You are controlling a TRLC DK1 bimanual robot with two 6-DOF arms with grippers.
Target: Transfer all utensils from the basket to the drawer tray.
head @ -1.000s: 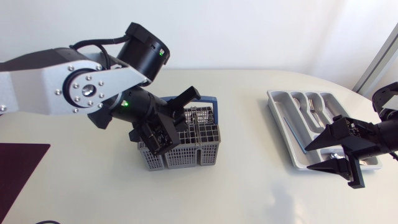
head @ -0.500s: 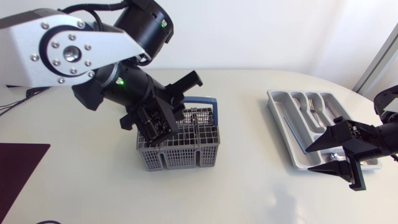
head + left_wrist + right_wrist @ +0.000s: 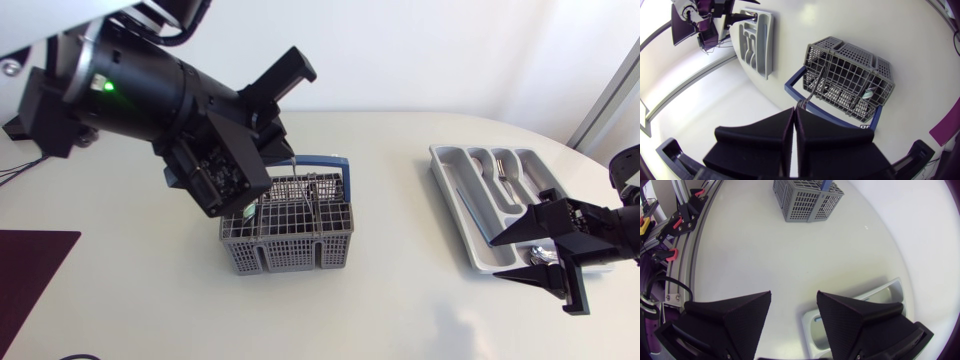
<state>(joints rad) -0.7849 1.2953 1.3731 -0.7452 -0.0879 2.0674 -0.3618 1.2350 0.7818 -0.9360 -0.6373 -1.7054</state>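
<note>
Overhead plus two wrist views, basket [image 3: 285,256] common

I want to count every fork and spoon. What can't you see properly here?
- Head view: the left arm covers part of the basket, so what is inside cannot be counted.
- Left wrist view: the utensil pinched in the left hand is too thin to tell fork from spoon.
- Head view: the right hand hides the near end of the tray.

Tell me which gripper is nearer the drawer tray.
Right. The right gripper hovers open at one end of the drawer tray, partly over it. The left gripper is far off above the basket, shut on a utensil that reaches down into it.
</note>
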